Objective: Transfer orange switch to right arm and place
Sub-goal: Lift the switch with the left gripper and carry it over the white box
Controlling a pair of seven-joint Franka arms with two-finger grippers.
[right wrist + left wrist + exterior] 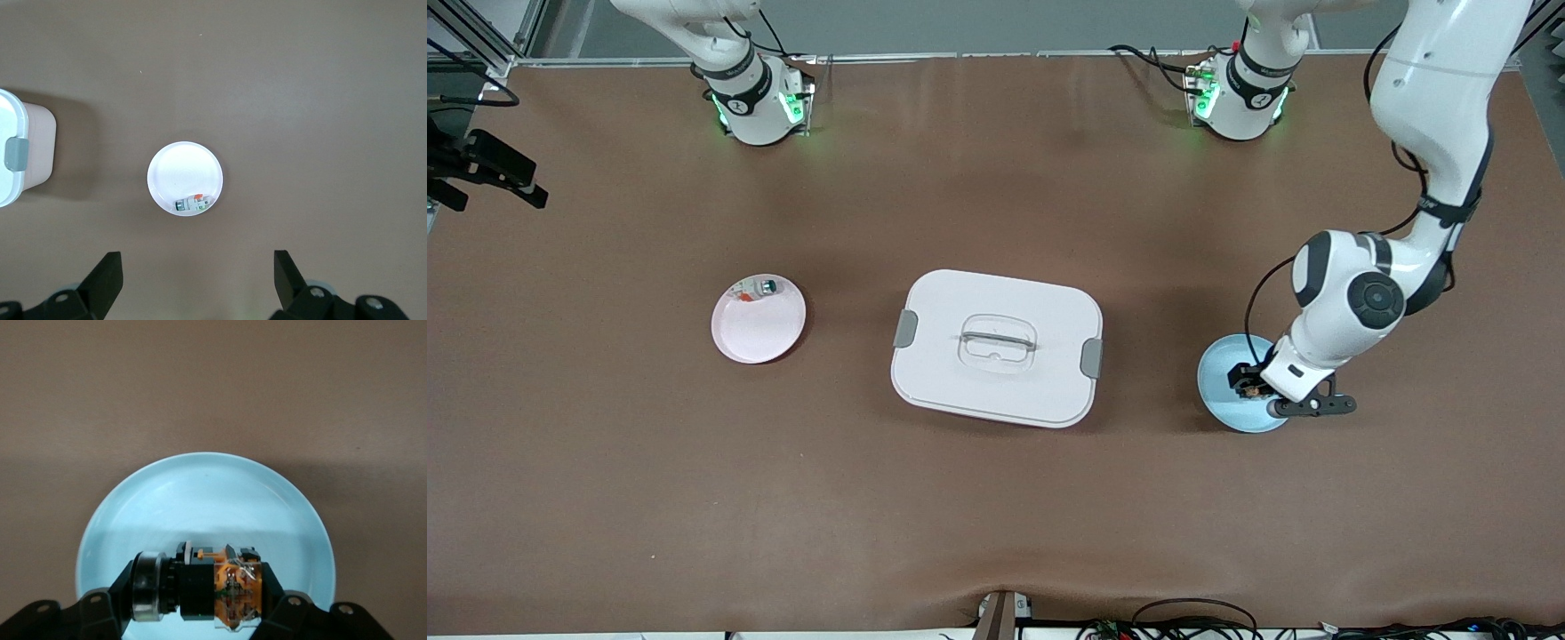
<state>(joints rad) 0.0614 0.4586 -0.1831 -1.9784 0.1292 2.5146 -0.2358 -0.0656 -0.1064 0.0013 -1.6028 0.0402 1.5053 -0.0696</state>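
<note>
The orange switch (230,590), a small black part with an orange section and a silver ring at one end, is held above the light blue plate (200,493). My left gripper (200,595) is a little above that plate and shut on the switch, one finger against each end. The front view shows the same gripper (1249,384) low over the blue plate (1223,364) at the left arm's end of the table. My right gripper (197,280) hangs open and holds nothing, high above the pink plate (183,170).
The pink plate (758,329) at the right arm's end of the table holds a small white-green-red piece (765,286). A white box with a handled lid and grey clips (996,347) stands mid-table between the two plates.
</note>
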